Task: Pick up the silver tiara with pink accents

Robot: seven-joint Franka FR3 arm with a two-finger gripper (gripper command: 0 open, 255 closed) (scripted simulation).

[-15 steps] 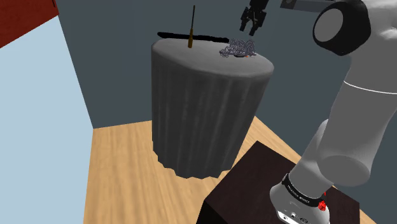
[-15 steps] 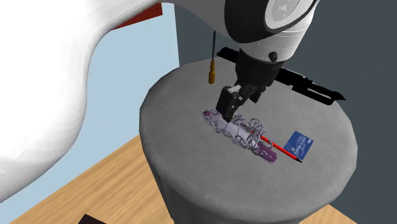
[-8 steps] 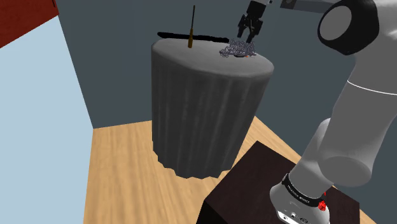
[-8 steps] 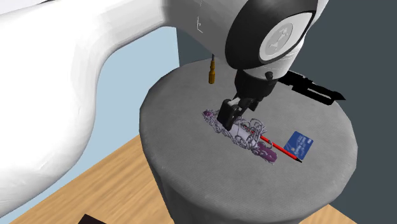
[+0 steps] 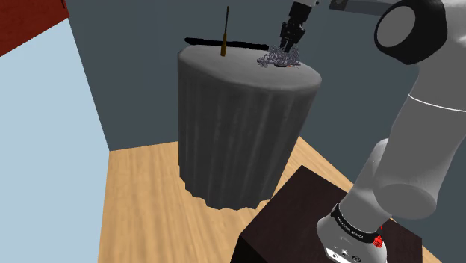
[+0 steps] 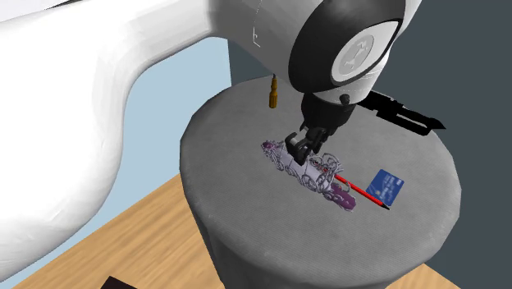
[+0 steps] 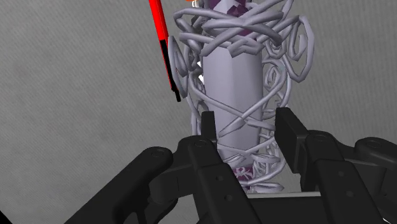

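Tiara (image 7: 232,76) of silver wirework with pink stones: one, lying on the round grey-draped table (image 6: 238,156) at the middle of the second exterior view. One black gripper (image 7: 245,124) pinches it, a finger (image 7: 207,130) pressed to each side of the pale central piece.

Beside the tiara, toward the lower right of that view, lies one red pen (image 6: 365,190), its end touching the wirework. Just past it is one blue card (image 6: 386,185). Farther back, one brown-handled screwdriver (image 6: 272,92) stands upright at the upper middle. One long black object (image 6: 402,115) lies along the table's far edge.

Half a second ago the fingers stood spread just over the tiara. Now the gripper (image 6: 298,149) has dropped onto it and closed. The pen, card, screwdriver and black object lie where they were.

The card bears pale marks too small to read. In the shoulder view, lower right, the ring at the arm's base carries tiny unreadable lettering beside a red spot.
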